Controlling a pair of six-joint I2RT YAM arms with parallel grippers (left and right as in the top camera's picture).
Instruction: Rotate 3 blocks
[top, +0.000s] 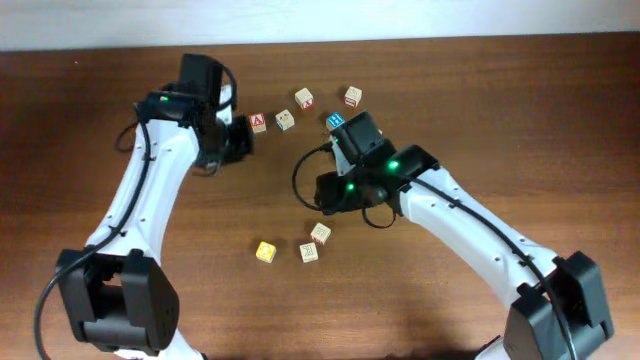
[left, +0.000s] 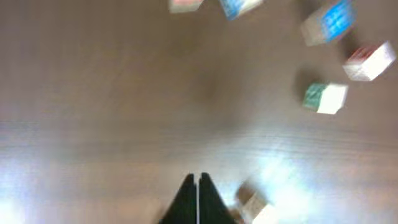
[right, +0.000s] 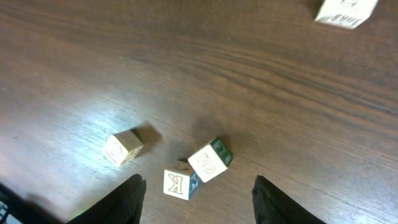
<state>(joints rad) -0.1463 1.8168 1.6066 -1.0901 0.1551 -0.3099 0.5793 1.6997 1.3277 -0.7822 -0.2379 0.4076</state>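
Dark brown wooden tabletop (top: 500, 90), grain running side to side, pale glare patches in both wrist views.

Two white-and-black arms reaching in from the lower edge of the overhead view. Left arm (top: 150, 190) angled up toward the far-left cubes. Right arm (top: 470, 220) stretched toward the table's middle.

Left gripper (left: 198, 198): fingertips pressed together into one dark wedge, nothing clamped between them. Blurred cube (left: 252, 204) just right of the tips; contact impossible to tell through the blur.

Right gripper (right: 202, 202): fingers spread well apart, K block showing in the gap, other task blocks lying just beyond the tips.

Task blocks: three in a loose cluster near the table's middle, just below the right gripper in the overhead view.
- Yellow block (top: 265, 251), alone on the left, flat on the wood.
- K block (right: 177, 183) and green-sided block (right: 210, 160), paired to its right, meeting at a corner. Second one turned askew, round letter on top.
- All three resting on the table, none gripped.

Remaining cubes toward the far side:
- Red "A" cube (top: 258, 122), nearest the left gripper.
- Cream cube (top: 285, 120), just beside it.
- Blue-topped cube (top: 335, 120), hard against the right arm's black wrist housing.
- Red-printed cube (top: 304, 98) and rightmost cube (top: 353, 96), further back and apart from each other.
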